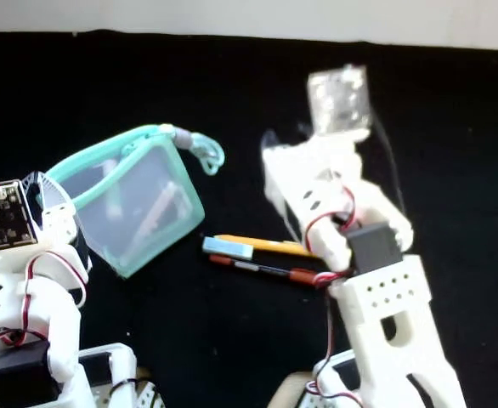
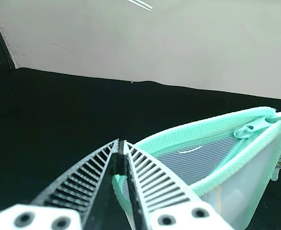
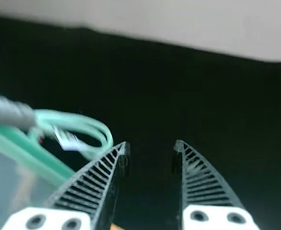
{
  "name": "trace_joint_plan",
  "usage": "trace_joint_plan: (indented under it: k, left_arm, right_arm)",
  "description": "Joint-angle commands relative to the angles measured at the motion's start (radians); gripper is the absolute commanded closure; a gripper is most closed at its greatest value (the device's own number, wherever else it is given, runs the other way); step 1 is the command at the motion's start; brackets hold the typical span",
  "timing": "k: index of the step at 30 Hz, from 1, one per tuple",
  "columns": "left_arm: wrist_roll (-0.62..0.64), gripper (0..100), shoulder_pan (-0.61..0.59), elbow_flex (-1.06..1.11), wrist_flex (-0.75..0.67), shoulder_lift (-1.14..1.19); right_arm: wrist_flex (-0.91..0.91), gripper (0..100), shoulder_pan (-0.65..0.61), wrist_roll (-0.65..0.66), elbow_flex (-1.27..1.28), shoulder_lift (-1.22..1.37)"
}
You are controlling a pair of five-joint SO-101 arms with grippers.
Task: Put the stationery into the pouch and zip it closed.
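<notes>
Our left gripper (image 2: 120, 143) is pinched tight on the pouch (image 2: 217, 158) rim, its arm folded low. Our right gripper (image 3: 150, 146) hangs with jaws apart, its arm stretched forward.

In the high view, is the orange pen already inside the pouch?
No, the orange pen lies on the black table just outside the pouch, next to a red and black pen.

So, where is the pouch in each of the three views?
High view: pouch, left of centre.
Left wrist view: pouch, its rim pinched in the shut jaws.
Right wrist view: pouch, beside the open jaws, loop nearest them.
Shared landmark: the teal zipper rim.
</notes>
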Motion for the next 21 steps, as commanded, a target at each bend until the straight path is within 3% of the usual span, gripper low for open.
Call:
trace_joint_plan:
  k: [1,5,15,21]
  left_arm:
    - [0.003,99,0.015,0.036,0.040,0.005]
    - [0.003,99,0.015,0.036,0.040,0.005]
    - [0.003,99,0.016,0.039,0.040,0.005]
    - [0.003,99,0.013,0.041,0.040,0.005]
  right_arm:
    - [0.005,84.9,-0.027,0.175,0.171,-0.071]
    - [0.005,84.9,-0.082,0.330,0.346,-0.110]
    - [-0.005,84.9,-0.147,0.506,0.530,-0.110]
    - [-0.225,84.9,-0.183,0.583,0.722,-0.108]
